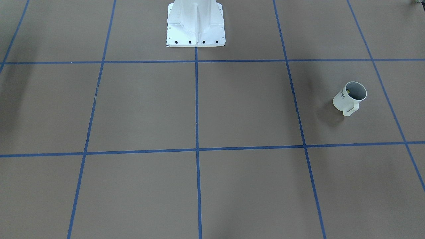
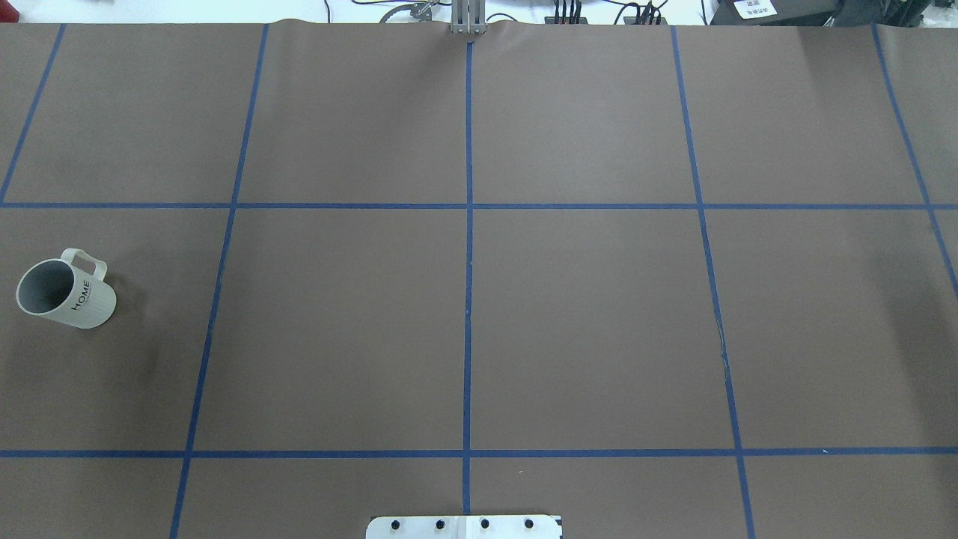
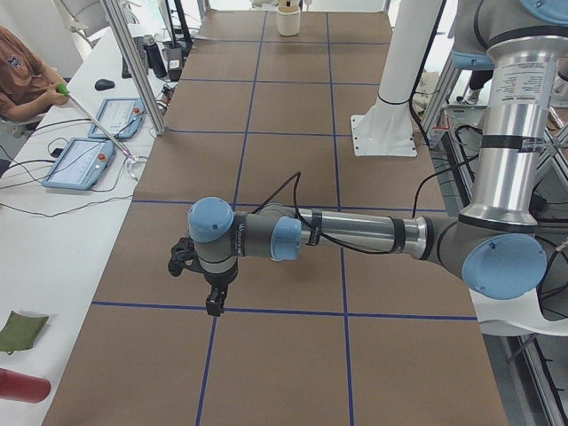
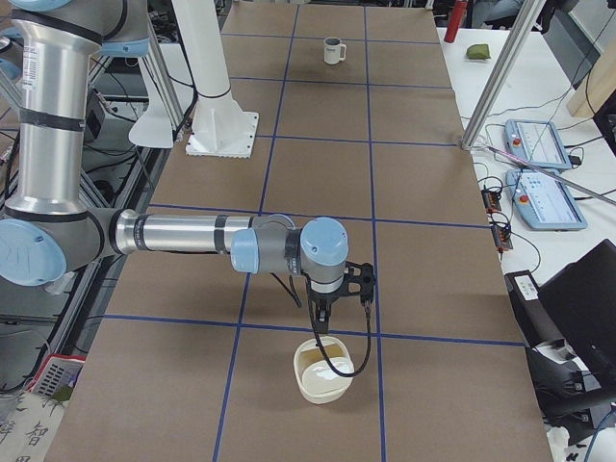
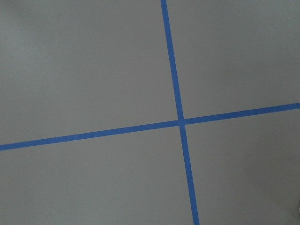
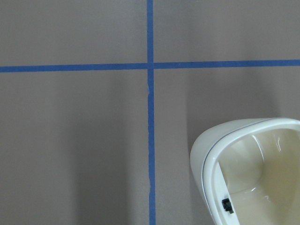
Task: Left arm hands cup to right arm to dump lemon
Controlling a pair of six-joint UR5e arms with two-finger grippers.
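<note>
The white cup with black "HOME" lettering stands upright on the brown table, at the left edge of the overhead view. It also shows far off in the exterior right view. A small yellow-green speck of the lemon shows inside its rim. The left arm's gripper hangs high over the table and points down, and I cannot tell if it is open. The right arm's gripper hangs just above a cream bowl, and I cannot tell its state. Neither wrist view shows fingers or the cup.
The cream bowl's rim fills the lower right of the right wrist view. The white mast base is bolted at the table's middle on the robot's side. Control tablets and a seated person are beside the table. Blue tape lines grid the table.
</note>
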